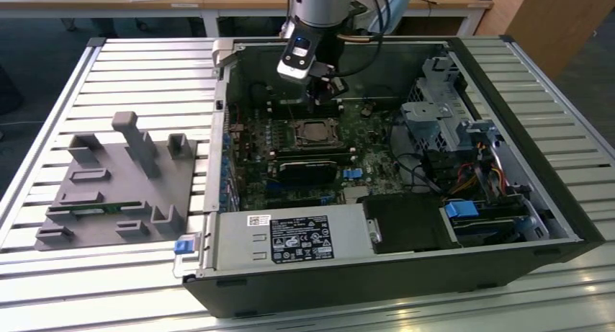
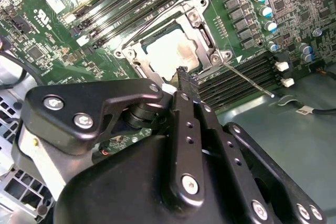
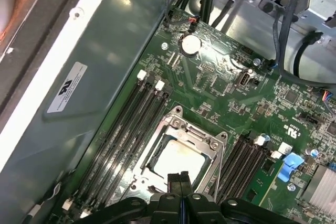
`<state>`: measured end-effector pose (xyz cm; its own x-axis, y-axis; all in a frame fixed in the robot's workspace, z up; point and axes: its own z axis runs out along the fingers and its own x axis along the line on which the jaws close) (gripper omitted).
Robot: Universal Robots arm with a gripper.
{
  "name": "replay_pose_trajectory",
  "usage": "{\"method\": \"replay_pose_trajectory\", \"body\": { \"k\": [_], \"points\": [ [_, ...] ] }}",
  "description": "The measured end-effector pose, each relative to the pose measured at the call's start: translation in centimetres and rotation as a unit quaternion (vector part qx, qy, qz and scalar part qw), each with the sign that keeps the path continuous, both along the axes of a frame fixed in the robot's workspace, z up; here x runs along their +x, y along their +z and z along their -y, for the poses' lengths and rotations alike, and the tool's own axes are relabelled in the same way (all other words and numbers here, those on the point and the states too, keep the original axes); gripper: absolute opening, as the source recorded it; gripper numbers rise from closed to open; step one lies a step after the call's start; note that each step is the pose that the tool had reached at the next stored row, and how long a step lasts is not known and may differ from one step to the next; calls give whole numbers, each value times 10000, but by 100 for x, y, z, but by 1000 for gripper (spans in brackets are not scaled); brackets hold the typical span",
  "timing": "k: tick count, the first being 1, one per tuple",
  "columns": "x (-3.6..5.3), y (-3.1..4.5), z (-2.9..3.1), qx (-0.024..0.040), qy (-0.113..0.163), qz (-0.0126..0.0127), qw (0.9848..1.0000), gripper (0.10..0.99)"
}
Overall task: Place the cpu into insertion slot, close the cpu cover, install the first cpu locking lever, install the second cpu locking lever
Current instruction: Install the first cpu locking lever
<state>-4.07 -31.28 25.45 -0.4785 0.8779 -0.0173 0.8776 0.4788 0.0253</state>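
The cpu point(image 2: 169, 52) lies with its pale metal face up in the insertion slot point(image 1: 312, 134) of the green motherboard; it also shows in the first wrist view as the cpu point(image 3: 177, 162). The cpu cover point(image 2: 206, 35), a silver frame, lies down flat around it, seen too as the cpu cover point(image 3: 195, 132). A thin locking lever point(image 2: 248, 81) sticks out from the socket's corner over the memory slots. My gripper point(image 2: 187, 78) is shut with nothing between its black fingers. Its tips hang just above the socket's edge, also seen as gripper point(image 3: 180, 177) and gripper point(image 1: 324, 101).
Long black memory slots point(image 3: 131, 124) flank the socket on both sides. Inside the open case are a power-supply box point(image 1: 288, 238), a drive cage point(image 1: 442, 116) and loose cables point(image 1: 461, 175). A grey fixture tray point(image 1: 115, 184) stands on the slatted table at the exterior view's left.
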Motion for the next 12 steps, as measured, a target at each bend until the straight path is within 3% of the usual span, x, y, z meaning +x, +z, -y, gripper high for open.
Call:
{"method": "replay_pose_trajectory", "body": {
  "k": [12],
  "points": [
    [0,0,0,0,205,0,9998,106]
  ]
}}
